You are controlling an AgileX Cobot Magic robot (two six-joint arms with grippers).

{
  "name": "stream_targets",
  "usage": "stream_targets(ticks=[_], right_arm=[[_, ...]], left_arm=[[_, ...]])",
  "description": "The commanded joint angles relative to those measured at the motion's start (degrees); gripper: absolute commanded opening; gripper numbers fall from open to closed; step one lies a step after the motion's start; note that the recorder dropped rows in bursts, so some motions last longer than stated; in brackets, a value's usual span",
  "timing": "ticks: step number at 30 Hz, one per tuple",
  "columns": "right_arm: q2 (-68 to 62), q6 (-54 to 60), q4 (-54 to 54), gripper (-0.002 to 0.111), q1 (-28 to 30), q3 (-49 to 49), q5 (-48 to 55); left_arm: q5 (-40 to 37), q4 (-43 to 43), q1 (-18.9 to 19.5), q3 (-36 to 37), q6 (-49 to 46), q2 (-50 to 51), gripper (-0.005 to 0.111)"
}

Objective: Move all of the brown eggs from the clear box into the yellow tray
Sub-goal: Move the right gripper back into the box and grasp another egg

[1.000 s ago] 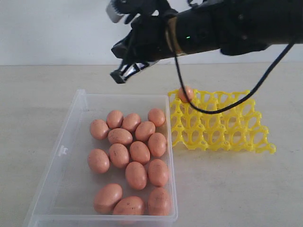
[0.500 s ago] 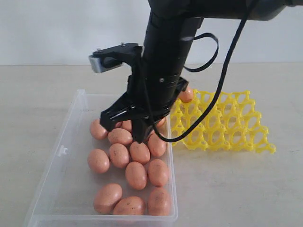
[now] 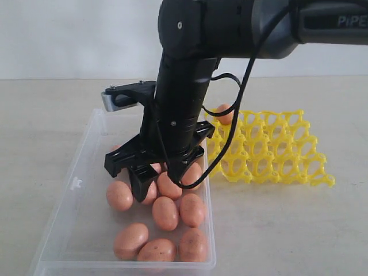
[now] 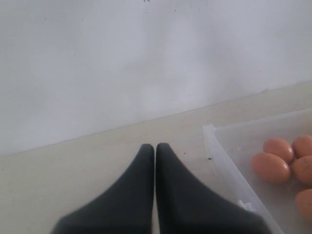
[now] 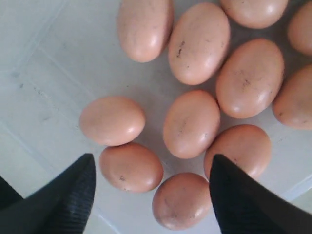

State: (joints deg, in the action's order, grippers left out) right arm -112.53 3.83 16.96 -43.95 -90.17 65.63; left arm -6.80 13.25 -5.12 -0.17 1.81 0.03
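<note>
Bench carries the clear box on the left and the yellow tray just beside its right wall, I think so that each carry is short. The right gripper is coming down above the box, its fingers spread apart and empty, probably to take one egg. The left gripper hangs over the bench outside the box, fingers pressed together on nothing. The brown eggs lie crowded in the box, touching; several sit under the gap between the right fingers, none clearly centred. In the tray's far left cup sits one egg.
</note>
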Motion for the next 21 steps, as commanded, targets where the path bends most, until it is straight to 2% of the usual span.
stream_targets(ticks=[1,5,15,21], right_arm=[[-1.53,-4.37,-0.7,0.062,0.02,-0.47,-1.32],[-2.95,-4.37,-1.74,0.062,0.02,-0.47,-1.18],[-7.14,-3.83,-3.67,0.062,0.02,-0.47,-1.34],[-9.29,-3.83,-4.09,0.062,0.02,-0.47,-4.79]], left_arm=[[0.81,-0.3,-0.11,0.17,-0.78,-0.03,0.001],[0.28,-0.27,-0.11,0.17,-1.27,-0.03,0.001],[-7.33,1.33,-0.11,0.17,-2.31,-0.03,0.001],[-11.31,1.33,-0.11,0.17,-2.31,-0.03,0.001]])
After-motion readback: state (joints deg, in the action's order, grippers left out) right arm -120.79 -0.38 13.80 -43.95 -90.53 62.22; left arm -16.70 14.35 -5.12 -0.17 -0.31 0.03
